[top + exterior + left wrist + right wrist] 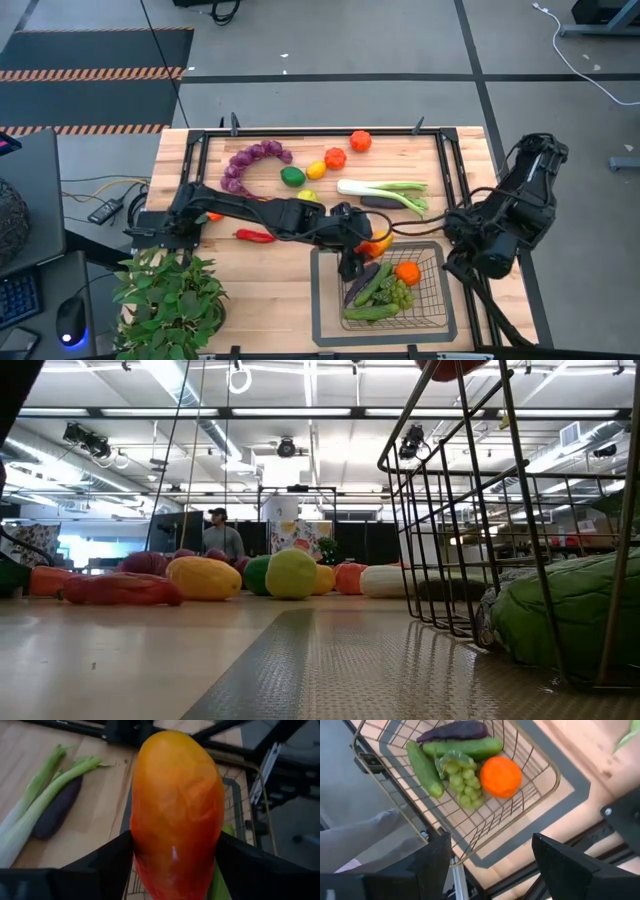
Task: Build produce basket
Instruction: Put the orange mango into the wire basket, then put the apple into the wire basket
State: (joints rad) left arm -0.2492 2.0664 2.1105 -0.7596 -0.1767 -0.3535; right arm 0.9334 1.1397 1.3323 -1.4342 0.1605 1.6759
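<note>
My left gripper (175,867) reaches from the table's left and is shut on an orange-yellow pepper (177,805) over the far left corner of the wire basket (440,300). The basket (554,780) holds two green cucumbers (425,767), green grapes (462,780), an orange tomato (501,776) and a purple eggplant (455,730). My right gripper (492,865) hovers open beyond the basket's right side and touches nothing. On the table's far half lie purple grapes (250,160), a lime (292,176), a lemon (316,170), two tomatoes (335,158), a leek (385,190) and a second eggplant (378,202). My left gripper pinches the pepper between its two fingers (107,865), one on each side of the pepper's lower half (150,865). It comes slanting down from the table's left. The pepper (378,243) is lifted clear and sticks out past the fingertips above the basket's far left corner.
A red chilli pepper (255,236) lies near my left arm. A leafy potted plant (170,295) stands at the near left corner. A black rail frame (300,130) borders the tabletop. In the low view the basket's mesh wall (450,510) stands close on the right.
</note>
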